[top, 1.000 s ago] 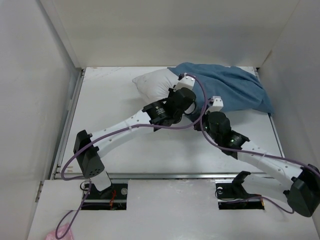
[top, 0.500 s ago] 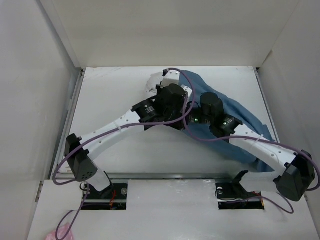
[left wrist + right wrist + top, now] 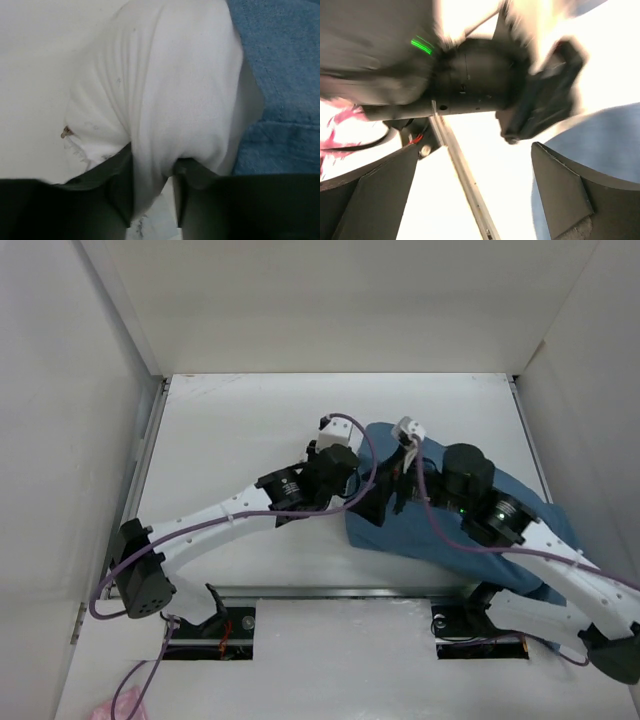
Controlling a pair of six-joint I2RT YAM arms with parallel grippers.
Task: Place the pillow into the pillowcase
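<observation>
The pillow (image 3: 160, 100) is bulging out ahead of the left gripper (image 3: 152, 197), which is opening around a fold of its white cloth. The pillowcase (image 3: 280, 75) is lying just right of those fingers. The right gripper (image 3: 470, 200) is hanging spread and empty, so nothing is holding the case. A push is likely sliding the case along, not filling it.

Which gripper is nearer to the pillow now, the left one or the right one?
Left. The left gripper is partly open around a fold of the pillow, touching it. The right gripper is open beside the pillowcase and holds nothing.
</observation>
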